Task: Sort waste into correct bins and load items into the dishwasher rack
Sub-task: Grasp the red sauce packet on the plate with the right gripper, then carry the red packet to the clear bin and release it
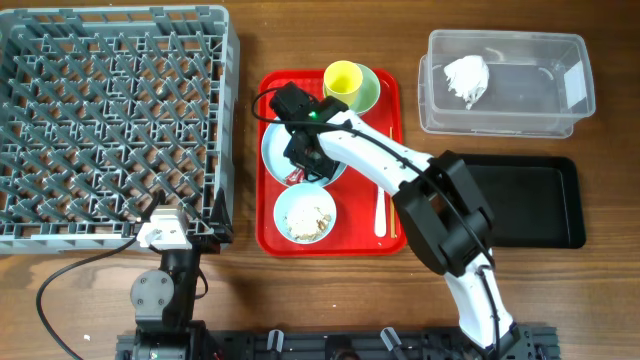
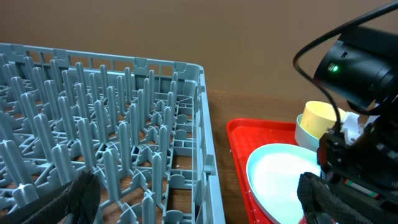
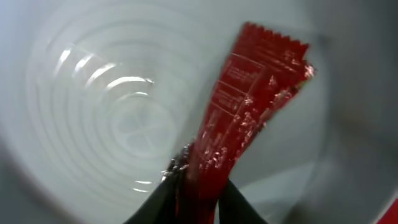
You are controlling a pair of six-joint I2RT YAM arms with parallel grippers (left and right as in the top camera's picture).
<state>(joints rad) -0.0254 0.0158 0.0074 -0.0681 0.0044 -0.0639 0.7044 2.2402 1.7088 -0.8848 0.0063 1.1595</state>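
Right gripper point(image 3: 198, 194): clenched on red wrapper point(image 3: 249, 106), which is held over white plate point(image 3: 93, 112).
Left gripper point(image 2: 202, 202): jaws spread wide; positioned beside rack point(image 2: 124, 143) corner.
White plate: seated on red tray point(image 1: 270, 236).

Rack point(image 1: 110, 120) grey w/ peg lattice; serving tray point(image 1: 355, 215) red; cup point(image 1: 343, 80) yellow; bowl point(image 1: 369, 92) pale green; plate point(image 3: 106, 118) white, faint concentric rings; wrapper point(image 3: 249, 106) red w/ tiny white print; 2nd bowl point(image 1: 281, 212) light blue, scraps point(image 1: 308, 222) whitish; tub point(image 1: 520, 95) clear; bin tray point(image 1: 530, 195) black; table point(image 1: 600, 300) brown wood.
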